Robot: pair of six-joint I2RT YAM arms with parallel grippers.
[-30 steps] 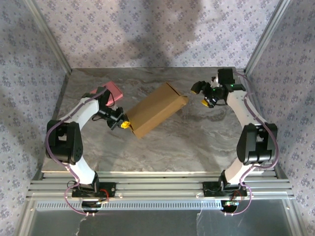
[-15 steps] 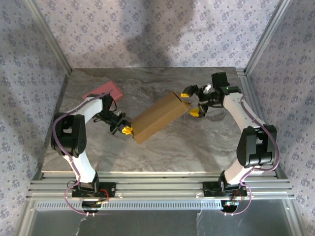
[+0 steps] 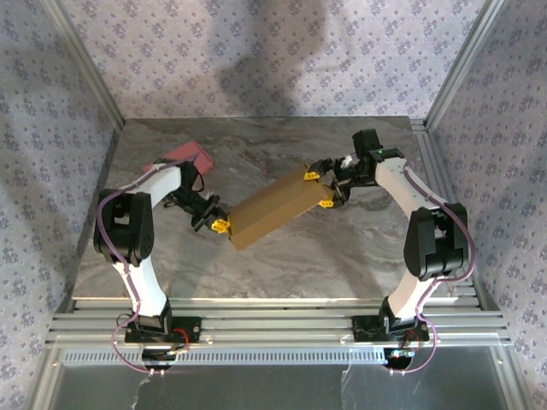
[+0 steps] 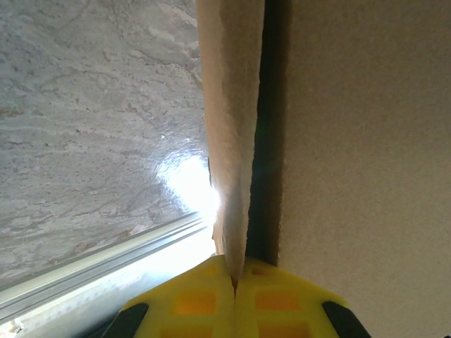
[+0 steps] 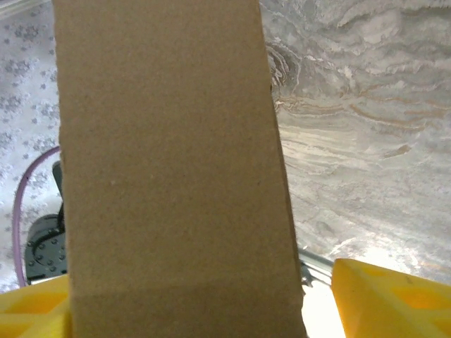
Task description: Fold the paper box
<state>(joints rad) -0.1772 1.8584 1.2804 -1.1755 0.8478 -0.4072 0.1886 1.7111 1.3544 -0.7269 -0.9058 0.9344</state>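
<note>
Cardboard box pinched in our left gripper; right gripper just moved in, wide, straddling its far end. We can square it.

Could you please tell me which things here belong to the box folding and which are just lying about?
Job: paper box; left tool, shut on its edge; right tool, open around its other end.
Lying about: pink flat rectangle, far left of the table.

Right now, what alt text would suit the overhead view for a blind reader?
A brown paper box runs diagonally across a marble table, the left jaws shut on one end, the right jaws open around the other.
</note>
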